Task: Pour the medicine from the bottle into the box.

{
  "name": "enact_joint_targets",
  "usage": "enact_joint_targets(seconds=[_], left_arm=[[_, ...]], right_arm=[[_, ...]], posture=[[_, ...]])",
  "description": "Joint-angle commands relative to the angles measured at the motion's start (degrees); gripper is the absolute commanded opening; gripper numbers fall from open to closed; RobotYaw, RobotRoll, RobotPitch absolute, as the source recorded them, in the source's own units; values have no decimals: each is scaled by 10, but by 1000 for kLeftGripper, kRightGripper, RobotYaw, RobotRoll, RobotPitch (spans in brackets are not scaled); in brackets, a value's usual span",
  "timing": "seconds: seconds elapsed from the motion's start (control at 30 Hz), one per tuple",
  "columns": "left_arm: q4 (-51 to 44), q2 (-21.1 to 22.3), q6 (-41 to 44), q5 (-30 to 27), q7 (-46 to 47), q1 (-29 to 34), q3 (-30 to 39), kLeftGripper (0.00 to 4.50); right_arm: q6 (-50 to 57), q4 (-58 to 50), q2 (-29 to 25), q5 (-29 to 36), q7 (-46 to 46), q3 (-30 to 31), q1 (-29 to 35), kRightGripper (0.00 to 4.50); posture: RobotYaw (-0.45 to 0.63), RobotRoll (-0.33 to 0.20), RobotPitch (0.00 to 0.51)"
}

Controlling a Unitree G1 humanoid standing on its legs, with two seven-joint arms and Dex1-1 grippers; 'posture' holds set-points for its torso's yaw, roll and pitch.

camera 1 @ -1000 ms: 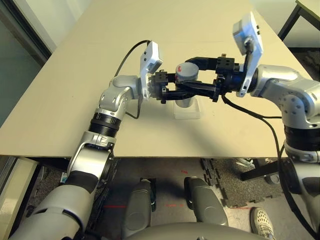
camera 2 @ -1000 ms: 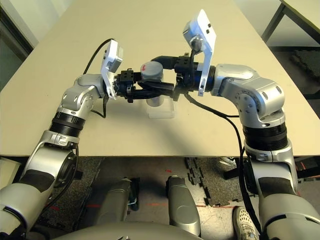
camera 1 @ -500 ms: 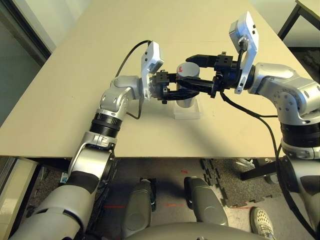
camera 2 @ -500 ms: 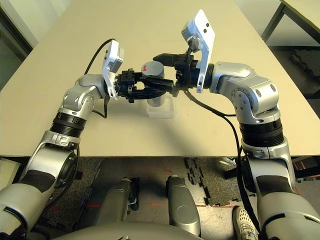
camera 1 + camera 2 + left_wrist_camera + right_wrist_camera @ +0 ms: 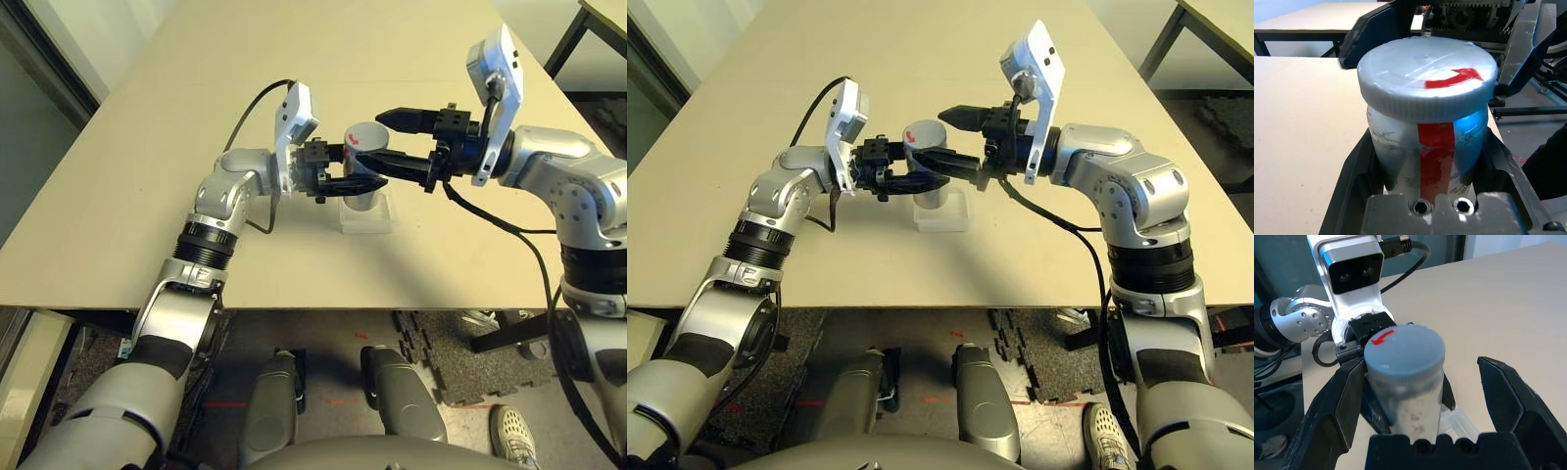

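**Right tool backs off from the cap, bottle still sealed**

Since the earlier frame the right tool (image 5: 380,138) has drawn back a little toward the right of the frame, so its two fingers, which were around the top of the bottle, now stand wide apart on either side of the cap (image 5: 1403,352) without touching it. Left tool (image 5: 345,174) has not moved: it stays clamped on the body of the bottle (image 5: 364,162), at the centre of the frame, and holds it upright just over the box (image 5: 366,217).

I judge that the step in hand is the opening of the bottle. The grey cap, with a red arrow on its top, is still seated on the neck, so nothing can be poured yet. The next move calls for the right tool to close on the cap and twist it off, while the left one keeps the bottle steady.

The box lies on the table (image 5: 147,176) under the bottle; whether it holds anything I cannot tell. What the bottle contains is hidden by its wall and label.
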Motion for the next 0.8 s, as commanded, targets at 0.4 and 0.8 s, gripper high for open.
enact_joint_targets(seconds=[0.4, 0.8], left_arm=[[20, 6, -17, 12, -4, -1, 3, 2563], [30, -8, -26, 17, -11, -7, -5, 2563]], right_arm=[[35, -51, -36, 36, -10, -35, 39, 4500], [26, -40, -14, 27, -11, 6, 2, 4500]], posture=[[-206, 0, 139], [-206, 0, 134]])
